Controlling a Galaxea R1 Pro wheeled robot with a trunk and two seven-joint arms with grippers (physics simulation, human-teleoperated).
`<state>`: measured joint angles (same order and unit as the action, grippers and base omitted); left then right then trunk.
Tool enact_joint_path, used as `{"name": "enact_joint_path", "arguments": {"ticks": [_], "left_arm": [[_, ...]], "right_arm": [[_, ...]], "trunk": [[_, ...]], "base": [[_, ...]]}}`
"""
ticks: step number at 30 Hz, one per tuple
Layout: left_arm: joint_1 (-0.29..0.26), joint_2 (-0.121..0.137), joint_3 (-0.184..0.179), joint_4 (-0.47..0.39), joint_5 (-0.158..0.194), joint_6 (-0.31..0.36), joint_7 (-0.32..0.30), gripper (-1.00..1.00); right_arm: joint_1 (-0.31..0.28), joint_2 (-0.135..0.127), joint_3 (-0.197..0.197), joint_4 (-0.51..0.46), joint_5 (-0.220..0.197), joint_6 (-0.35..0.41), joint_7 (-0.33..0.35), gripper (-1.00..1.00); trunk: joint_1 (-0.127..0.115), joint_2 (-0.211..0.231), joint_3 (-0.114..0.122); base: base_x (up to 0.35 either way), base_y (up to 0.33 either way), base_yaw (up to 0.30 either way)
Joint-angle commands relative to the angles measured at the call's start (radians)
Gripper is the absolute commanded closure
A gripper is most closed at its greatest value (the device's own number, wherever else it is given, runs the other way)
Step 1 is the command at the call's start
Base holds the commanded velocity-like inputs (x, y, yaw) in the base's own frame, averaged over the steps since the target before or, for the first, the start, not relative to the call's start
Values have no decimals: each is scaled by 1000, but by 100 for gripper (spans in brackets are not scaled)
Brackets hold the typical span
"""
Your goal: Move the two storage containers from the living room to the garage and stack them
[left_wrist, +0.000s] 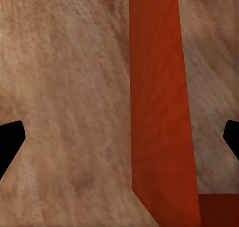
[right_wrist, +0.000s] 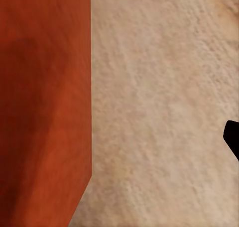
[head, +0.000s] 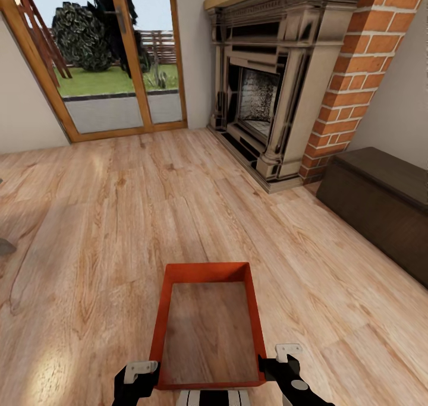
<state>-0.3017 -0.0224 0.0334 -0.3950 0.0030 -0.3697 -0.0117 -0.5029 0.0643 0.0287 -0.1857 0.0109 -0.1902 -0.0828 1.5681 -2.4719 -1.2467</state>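
Note:
One orange-red storage container (head: 208, 271) is low in front of me over the living room's light wood-plank floor (head: 119, 216), its open top facing up. My left gripper (head: 139, 373) is at its near left corner, my right gripper (head: 285, 358) at its near right corner. In the left wrist view the container's wall (left_wrist: 159, 112) runs between the widely spread black fingertips (left_wrist: 11, 140) without touching them, so the left gripper (left_wrist: 122, 142) is open. In the right wrist view the container (right_wrist: 45, 112) covers one side and a single fingertip (right_wrist: 231, 137) shows at the far edge, spread wide.
A stone fireplace (head: 267, 91) with a red-brick column (head: 356, 79) stands ahead on the right. A dark wooden chest (head: 380, 198) lines the right wall. Wood-framed glass doors (head: 113, 55) to a garden are at the back left.

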Motion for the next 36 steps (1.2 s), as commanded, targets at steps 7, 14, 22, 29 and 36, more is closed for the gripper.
{"name": "enact_joint_path", "arguments": {"ticks": [7,14,22,29,36], "left_arm": [[-1,-1,3,1,0,-3,-2,-100],[-1,-1,2,1,0,-3,-2,-100],[-1,-1,2,1,0,-3,-1,-100],[-1,-1,2,1,0,-1,-1,-100],[-1,-1,2,1,0,1,-1,-100]], "right_arm": [[0,0,2,2,0,-3,-5,-100],[0,0,2,2,0,-3,-5,-100],[-1,0,2,2,0,-3,-5,-100],[-1,0,2,2,0,-3,-6,-100],[-2,0,2,2,0,-2,-6,-100]], "trunk": [[17,0,-1],[17,0,-1],[17,0,-1],[17,0,-1],[17,0,-1]], "base": [[0,0,0],[0,0,0],[0,0,0],[0,0,0],[0,0,0]]}}
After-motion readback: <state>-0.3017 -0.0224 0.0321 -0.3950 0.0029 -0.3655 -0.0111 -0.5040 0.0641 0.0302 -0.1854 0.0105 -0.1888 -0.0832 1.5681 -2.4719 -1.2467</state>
